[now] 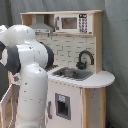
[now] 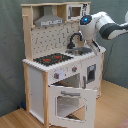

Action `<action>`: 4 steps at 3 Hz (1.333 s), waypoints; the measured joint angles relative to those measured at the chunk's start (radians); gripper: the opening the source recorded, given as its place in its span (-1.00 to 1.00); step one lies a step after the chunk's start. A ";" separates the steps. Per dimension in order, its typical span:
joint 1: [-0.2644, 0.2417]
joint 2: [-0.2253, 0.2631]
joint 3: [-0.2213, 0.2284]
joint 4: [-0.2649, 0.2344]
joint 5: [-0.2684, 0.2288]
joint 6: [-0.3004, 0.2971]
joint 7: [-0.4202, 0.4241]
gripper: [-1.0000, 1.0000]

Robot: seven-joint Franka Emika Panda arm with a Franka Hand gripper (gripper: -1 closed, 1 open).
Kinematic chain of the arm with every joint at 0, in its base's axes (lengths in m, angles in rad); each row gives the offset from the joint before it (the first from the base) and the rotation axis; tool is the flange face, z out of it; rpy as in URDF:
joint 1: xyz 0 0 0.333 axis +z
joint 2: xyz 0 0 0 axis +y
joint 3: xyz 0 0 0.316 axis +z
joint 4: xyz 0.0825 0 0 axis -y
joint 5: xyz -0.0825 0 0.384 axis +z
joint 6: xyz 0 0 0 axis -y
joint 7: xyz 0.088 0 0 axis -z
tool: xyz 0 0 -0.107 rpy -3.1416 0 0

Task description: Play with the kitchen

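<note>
The kitchen (image 2: 60, 75) is a tall toy of light wood and white panels. In the second exterior view it shows a red-ringed black stovetop (image 2: 52, 59), a grey hood (image 2: 49, 20), a black faucet (image 2: 74, 39) and a sink (image 2: 80, 51). Its windowed oven door (image 2: 70, 102) hangs open. The white arm (image 2: 102, 26) reaches in from the second exterior view's right. My gripper (image 2: 94, 46) hangs at the sink's right end, close to the faucet. In the first exterior view the arm (image 1: 27, 75) fills the left and hides the stovetop and the gripper.
A toy microwave (image 1: 70, 23) sits in the top shelf above the faucet (image 1: 85, 59). A dark curtain (image 2: 10, 55) hangs behind the kitchen. The wooden floor (image 2: 112, 107) lies in front of the open oven door.
</note>
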 joint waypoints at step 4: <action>-0.052 0.192 0.011 0.000 0.000 -0.099 0.361 1.00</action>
